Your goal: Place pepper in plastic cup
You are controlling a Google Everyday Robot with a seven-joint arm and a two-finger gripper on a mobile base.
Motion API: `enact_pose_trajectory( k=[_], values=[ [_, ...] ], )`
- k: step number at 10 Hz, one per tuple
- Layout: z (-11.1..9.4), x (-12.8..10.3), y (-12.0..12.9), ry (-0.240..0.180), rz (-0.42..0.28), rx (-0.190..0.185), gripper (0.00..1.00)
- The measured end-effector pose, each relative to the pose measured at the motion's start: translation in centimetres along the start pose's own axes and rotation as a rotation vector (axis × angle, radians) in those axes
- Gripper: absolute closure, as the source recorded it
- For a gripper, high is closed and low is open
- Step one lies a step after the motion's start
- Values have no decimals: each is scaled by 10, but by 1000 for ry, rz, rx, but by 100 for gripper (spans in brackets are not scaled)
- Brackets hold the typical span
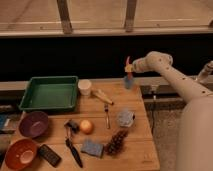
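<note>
One step left, I'd judge: pepper is gripped in the closed pincer, directly above the plastic cup at the desk's far edge. Lower & release; not yet in.

The arm reaches left, its hand raised above the table's far edge.

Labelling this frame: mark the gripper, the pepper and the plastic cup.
gripper (pixel 129 66), camera view, above the cup.
pepper (pixel 128 61), camera view, its upper end.
plastic cup (pixel 129 82), camera view, its side wall.
</note>
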Motion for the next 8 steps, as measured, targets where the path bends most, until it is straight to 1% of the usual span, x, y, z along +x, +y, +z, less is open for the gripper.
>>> enact_pose_trajectory(
  k=[4, 6, 8],
  values=[
    [26, -4, -9, 13, -8, -26, 100],
    [36, -4, -19, 11, -10, -40, 100],
    [42, -1, -35, 2, 6, -51, 100]
  ],
)
